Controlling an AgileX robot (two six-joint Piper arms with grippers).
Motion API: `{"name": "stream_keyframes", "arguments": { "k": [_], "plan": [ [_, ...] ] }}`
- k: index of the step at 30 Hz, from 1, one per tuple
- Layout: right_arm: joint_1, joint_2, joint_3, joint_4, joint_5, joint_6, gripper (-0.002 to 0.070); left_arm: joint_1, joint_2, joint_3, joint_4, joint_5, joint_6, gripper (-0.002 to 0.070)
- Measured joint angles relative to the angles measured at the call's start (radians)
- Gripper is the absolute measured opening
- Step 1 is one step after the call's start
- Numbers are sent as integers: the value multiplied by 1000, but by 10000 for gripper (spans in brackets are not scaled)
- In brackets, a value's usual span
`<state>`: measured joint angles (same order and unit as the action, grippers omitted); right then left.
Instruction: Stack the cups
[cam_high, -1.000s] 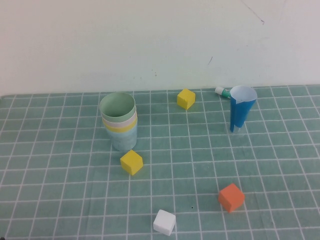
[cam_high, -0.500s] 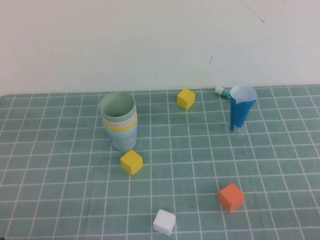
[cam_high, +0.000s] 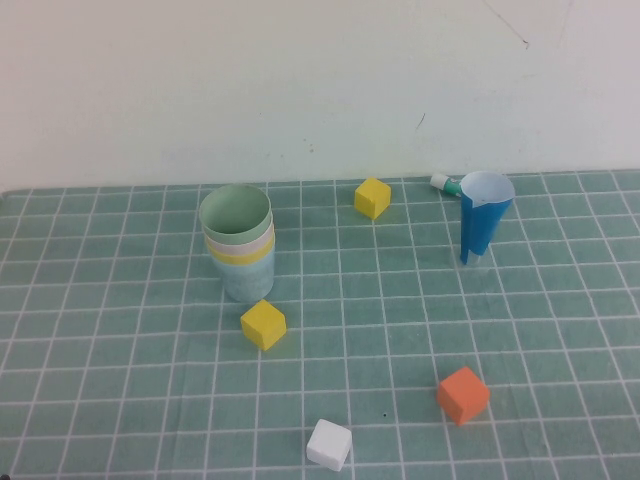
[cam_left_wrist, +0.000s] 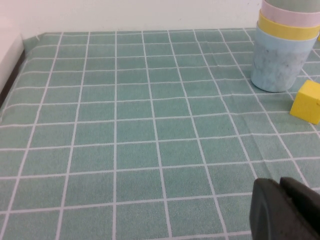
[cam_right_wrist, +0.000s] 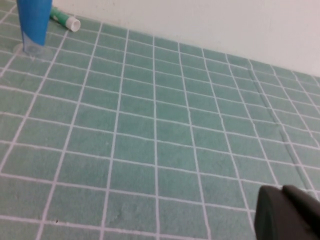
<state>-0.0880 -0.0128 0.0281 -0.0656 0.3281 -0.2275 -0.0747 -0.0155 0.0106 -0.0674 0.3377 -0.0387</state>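
Note:
The four cups stand nested in one upright stack (cam_high: 238, 250) at the left middle of the green checked mat. The light blue cup (cam_high: 247, 280) is at the bottom, then yellow (cam_high: 243, 257), pale pink (cam_high: 241, 241) and pale green (cam_high: 235, 210) on top. The stack also shows in the left wrist view (cam_left_wrist: 277, 60). My left gripper (cam_left_wrist: 280, 187) is shut and empty, high over the mat, well short of the stack. My right gripper (cam_right_wrist: 283, 191) is shut and empty over bare mat. Neither gripper shows in the high view.
A tall dark-blue cone cup (cam_high: 483, 225) stands at the back right beside a small green-and-white tube (cam_high: 446, 183). A yellow cube (cam_high: 263, 324) lies just in front of the stack, another yellow cube (cam_high: 372, 197) at the back, and an orange cube (cam_high: 462, 394) and white cube (cam_high: 329, 444) in front.

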Motion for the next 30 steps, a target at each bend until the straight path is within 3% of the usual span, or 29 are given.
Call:
{"name": "stream_keyframes", "arguments": {
  "k": [30],
  "plan": [
    [0, 0, -2, 2, 13, 169, -2, 0, 0, 0, 0, -2, 0, -2]
  ]
}}
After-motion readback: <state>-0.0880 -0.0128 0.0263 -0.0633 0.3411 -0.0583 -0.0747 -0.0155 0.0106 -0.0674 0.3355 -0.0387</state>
